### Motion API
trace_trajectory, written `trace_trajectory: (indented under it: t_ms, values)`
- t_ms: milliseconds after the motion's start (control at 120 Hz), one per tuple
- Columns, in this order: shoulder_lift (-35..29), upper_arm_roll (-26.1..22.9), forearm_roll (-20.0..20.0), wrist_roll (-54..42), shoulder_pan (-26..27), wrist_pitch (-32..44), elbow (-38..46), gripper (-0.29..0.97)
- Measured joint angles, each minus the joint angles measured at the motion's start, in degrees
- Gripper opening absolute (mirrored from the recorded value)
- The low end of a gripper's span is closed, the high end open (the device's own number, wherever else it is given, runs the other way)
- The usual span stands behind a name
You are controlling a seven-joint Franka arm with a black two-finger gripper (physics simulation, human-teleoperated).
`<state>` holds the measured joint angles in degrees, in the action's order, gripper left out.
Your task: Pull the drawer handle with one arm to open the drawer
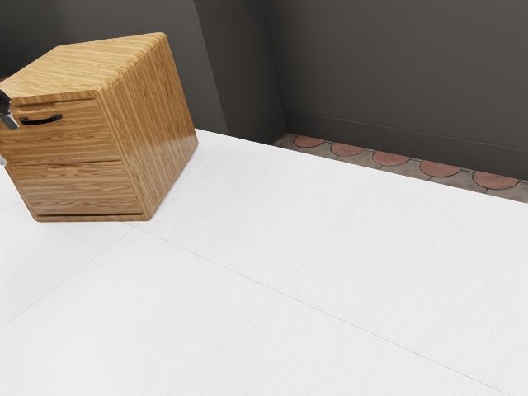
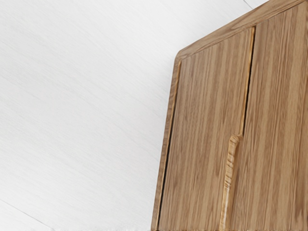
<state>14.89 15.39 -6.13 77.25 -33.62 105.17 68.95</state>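
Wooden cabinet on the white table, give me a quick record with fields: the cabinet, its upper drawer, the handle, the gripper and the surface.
cabinet: light-brown wooden two-drawer cabinet, standing on the table
upper drawer: front looks about flush, not visibly pulled out
handle: black curved bar handle on the upper drawer
gripper: at the exterior view's left edge, beside the handle's end
surface: white table

1. Cabinet (image 1: 136, 99): 1, wood.
2. Drawers: 2, upper drawer (image 1: 66, 139) and lower drawer (image 1: 74, 186).
3. Handle (image 1: 41, 120): 1, black.
4. Worktop (image 1: 330, 272): 1, white.
5. Half-round floor tiles (image 1: 390, 157): 5, red.
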Motion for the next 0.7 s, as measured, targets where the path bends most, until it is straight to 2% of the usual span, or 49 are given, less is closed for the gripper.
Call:
trace_trajectory:
  t_ms: [392, 508, 700]
  values:
    - [2.5, -1.3, 0.1, 0.2, -1.5, 0.1, -3.7, 0.68]
    - [3.4, -3.6, 0.1, 0.3, -3.5, 0.0, -5.6, 0.68]
    - [5.3, -4.7, 0.2, 0.4, -4.5, 0.2, -8.2, 0.68]
